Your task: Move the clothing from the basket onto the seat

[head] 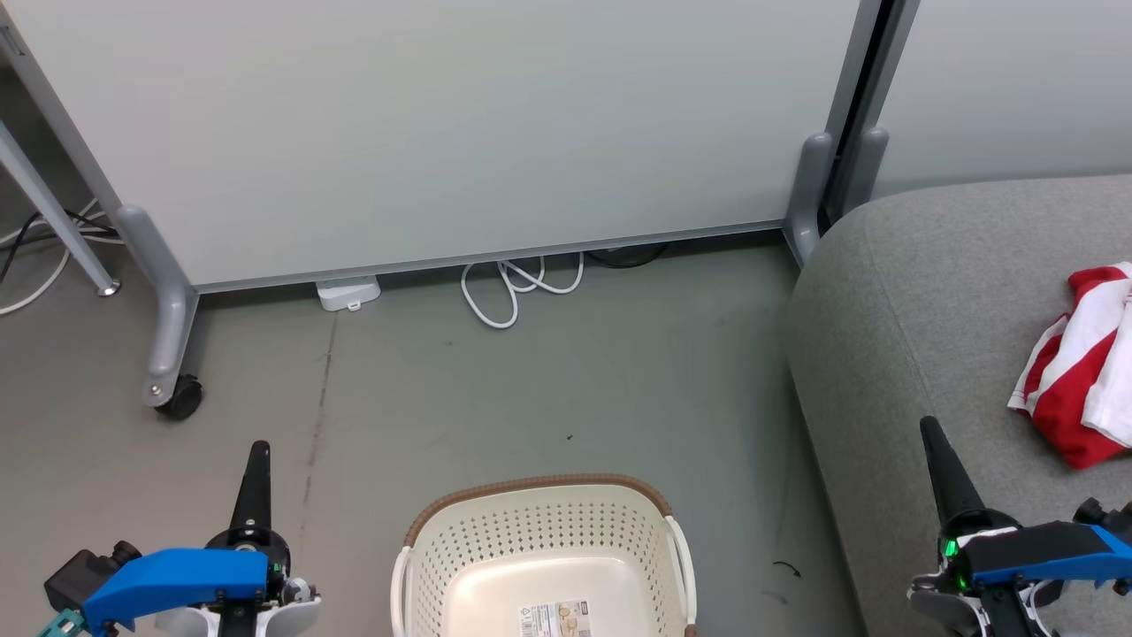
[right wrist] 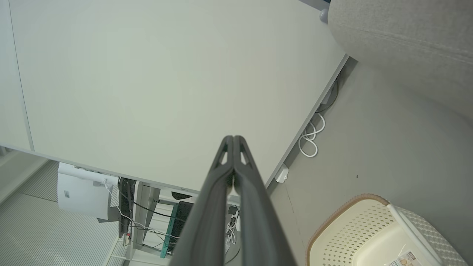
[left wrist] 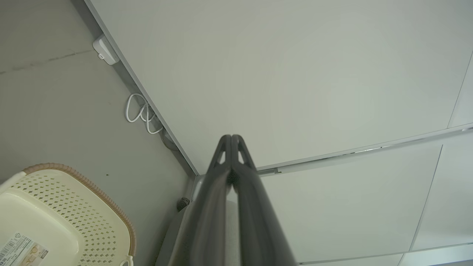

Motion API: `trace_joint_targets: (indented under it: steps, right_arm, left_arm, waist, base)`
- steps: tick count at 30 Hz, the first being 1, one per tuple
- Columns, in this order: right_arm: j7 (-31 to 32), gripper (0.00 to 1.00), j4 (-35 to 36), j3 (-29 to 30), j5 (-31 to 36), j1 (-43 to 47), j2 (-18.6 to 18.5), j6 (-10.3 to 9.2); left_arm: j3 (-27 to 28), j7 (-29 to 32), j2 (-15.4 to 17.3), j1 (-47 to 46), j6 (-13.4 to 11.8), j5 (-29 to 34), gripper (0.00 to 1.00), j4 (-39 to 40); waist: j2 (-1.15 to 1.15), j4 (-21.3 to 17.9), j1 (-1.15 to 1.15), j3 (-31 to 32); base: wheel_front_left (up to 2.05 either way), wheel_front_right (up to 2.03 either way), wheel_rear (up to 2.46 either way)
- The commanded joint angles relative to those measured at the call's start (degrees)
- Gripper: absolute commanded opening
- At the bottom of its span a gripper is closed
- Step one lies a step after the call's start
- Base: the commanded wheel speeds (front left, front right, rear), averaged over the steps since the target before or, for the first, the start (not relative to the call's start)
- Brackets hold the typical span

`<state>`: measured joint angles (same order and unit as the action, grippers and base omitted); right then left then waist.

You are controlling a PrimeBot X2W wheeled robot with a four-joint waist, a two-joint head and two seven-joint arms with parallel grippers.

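Presently: clothing (head: 1083, 372), a crumpled red-and-white heap lying on the seat (head: 920, 310) at the head view's right edge, which cuts it off; its visible long axis runs roughly away from the robot, with stripes slanting from near left to far right. Basket (head: 539, 526), upright on the grey floor (head: 531, 389) left of the seat and apart from it, mouth up, a printed label showing on its bottom; the frame's lower edge cuts it, so its long axis cannot be told. Left end effector (head: 259, 449), fingers pressed together and gripping nothing, over the floor left of the basket, pointing toward the partition panel (head: 442, 133). Right end effector (head: 929, 429), likewise closed and holding nothing, above the seat, near the clothing but apart from it. White cable (head: 517, 287), looped at the panel's foot.
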<state>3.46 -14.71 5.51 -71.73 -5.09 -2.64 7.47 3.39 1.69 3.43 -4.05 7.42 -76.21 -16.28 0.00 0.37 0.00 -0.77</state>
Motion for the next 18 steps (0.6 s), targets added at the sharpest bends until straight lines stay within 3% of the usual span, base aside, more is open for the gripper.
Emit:
trace_joint_targets:
  steps: [1, 18]
  right_arm:
    - [0.30, 0.00, 0.62, 0.18, -1.69, -1.11, -0.32, 0.03]
    - [1.55, 0.00, 0.70, 0.58, -9.96, -1.30, -0.35, 0.04]
  left_arm:
    - [0.57, 0.44, 0.10, -1.29, 0.08, -1.18, 0.00, 0.67]
    - [1.75, 2.39, -0.17, -1.83, 0.10, -7.75, 0.00, 1.44]
  waist:
    - [0.00, -0.01, 0.00, 0.02]
    - [0.00, -0.15, 0.00, 0.24]
  base:
    - [0.00, 0.00, 0.00]
    - [0.00, 0.00, 0.00]
